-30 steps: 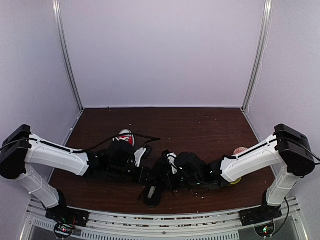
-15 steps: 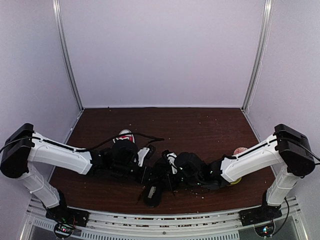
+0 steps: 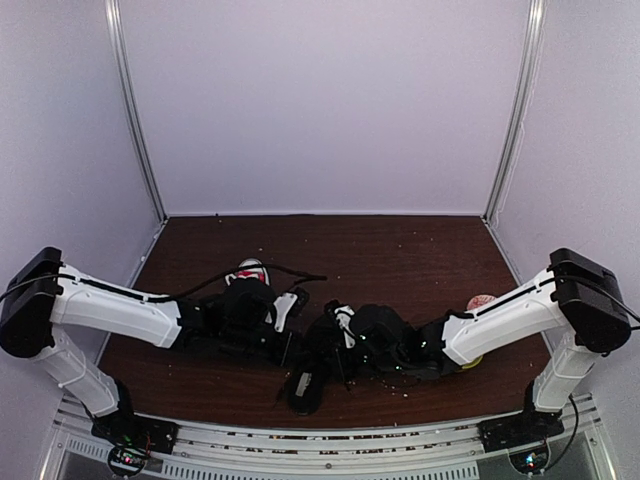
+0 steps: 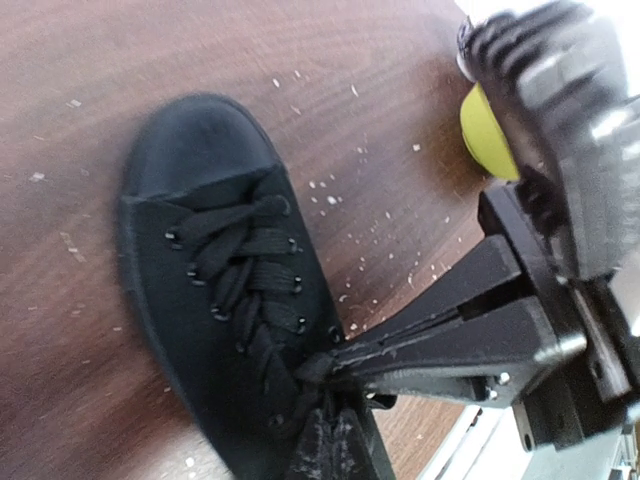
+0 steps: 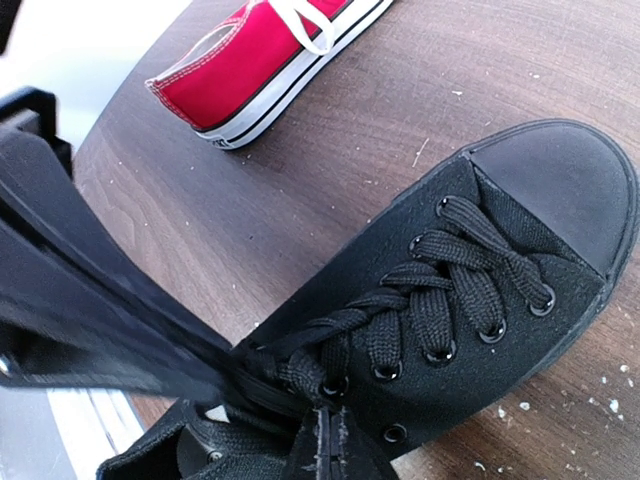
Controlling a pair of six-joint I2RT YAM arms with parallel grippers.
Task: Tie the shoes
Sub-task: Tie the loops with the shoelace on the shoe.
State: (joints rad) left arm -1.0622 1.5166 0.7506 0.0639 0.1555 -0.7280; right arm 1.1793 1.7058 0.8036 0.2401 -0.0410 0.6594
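red sneaker [image 5: 255,75] cut by top edge, black shoe [image 5: 480,290] heel below frame

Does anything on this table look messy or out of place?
Yes: pale specks are scattered over the dark table beside the black shoe, like crumbs or debris. A yellow object near the right arm also seems unrelated to shoes; I cannot tell what it is.
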